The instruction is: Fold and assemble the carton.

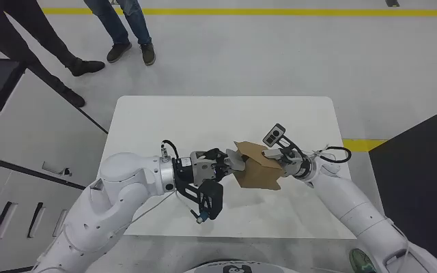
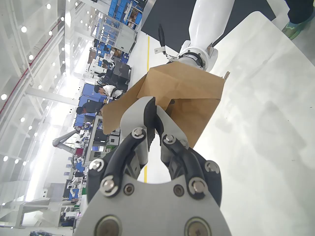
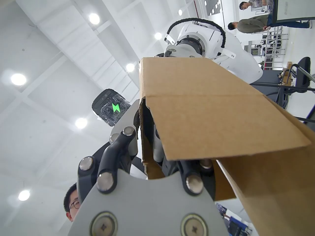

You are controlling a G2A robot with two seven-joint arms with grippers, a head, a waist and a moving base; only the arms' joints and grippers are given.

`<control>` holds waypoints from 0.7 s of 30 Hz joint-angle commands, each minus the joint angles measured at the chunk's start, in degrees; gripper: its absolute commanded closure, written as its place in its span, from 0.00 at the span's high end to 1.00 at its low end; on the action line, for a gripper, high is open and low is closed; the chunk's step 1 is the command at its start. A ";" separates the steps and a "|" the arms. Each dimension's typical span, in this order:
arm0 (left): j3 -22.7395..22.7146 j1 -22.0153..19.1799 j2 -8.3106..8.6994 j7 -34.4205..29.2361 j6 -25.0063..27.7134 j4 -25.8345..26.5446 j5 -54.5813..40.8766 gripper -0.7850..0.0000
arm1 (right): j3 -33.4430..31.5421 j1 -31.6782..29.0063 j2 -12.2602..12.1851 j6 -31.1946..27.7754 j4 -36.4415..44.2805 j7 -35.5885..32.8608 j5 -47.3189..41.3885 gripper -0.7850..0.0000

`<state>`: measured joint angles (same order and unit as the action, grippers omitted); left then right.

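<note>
A brown cardboard carton (image 1: 259,174), partly folded with loose flaps, is held above the middle of the white table (image 1: 205,116) between both arms. My left gripper (image 1: 233,161) is at the carton's left end. In the left wrist view the carton (image 2: 187,87) lies just past my left gripper (image 2: 154,108), whose fingers are pressed together with nothing between them. My right gripper (image 1: 283,161) is at the carton's right end. In the right wrist view my right gripper (image 3: 145,133) is shut on a wall of the carton (image 3: 201,104), one finger outside and one inside.
The table's bare top (image 2: 270,99) spreads around and below the carton. Two people stand on the floor (image 1: 130,27) beyond the far edge. A dark cabinet (image 1: 410,170) stands to the right of the table and grey furniture (image 1: 27,184) to the left.
</note>
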<state>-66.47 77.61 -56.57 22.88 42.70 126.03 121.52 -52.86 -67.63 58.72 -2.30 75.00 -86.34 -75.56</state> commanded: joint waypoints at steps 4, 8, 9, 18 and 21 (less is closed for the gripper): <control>0.99 -0.71 -0.02 -0.59 -0.11 -0.24 -0.34 0.00 | -1.04 -0.63 0.18 0.33 0.15 -0.74 0.60 0.00; 1.70 -1.02 0.02 -1.10 0.26 0.03 -0.30 0.00 | -1.79 -0.95 0.33 0.71 0.17 -1.04 1.27 0.00; 2.00 -1.08 0.03 -1.25 0.43 0.08 -0.23 0.00 | -1.96 -1.05 0.36 0.83 0.22 -1.11 1.41 0.00; 4.35 -1.77 0.04 -2.63 1.14 0.69 0.33 0.00 | -3.29 -2.40 0.64 1.70 1.00 -1.60 2.74 0.00; 4.92 -1.86 0.06 -3.16 1.37 0.95 0.43 0.00 | -3.77 -2.89 0.70 1.93 1.27 -1.62 3.18 0.00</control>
<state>-61.75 75.77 -56.51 19.91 44.04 126.88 121.92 -56.45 -70.34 59.40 -0.45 76.21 -87.99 -72.52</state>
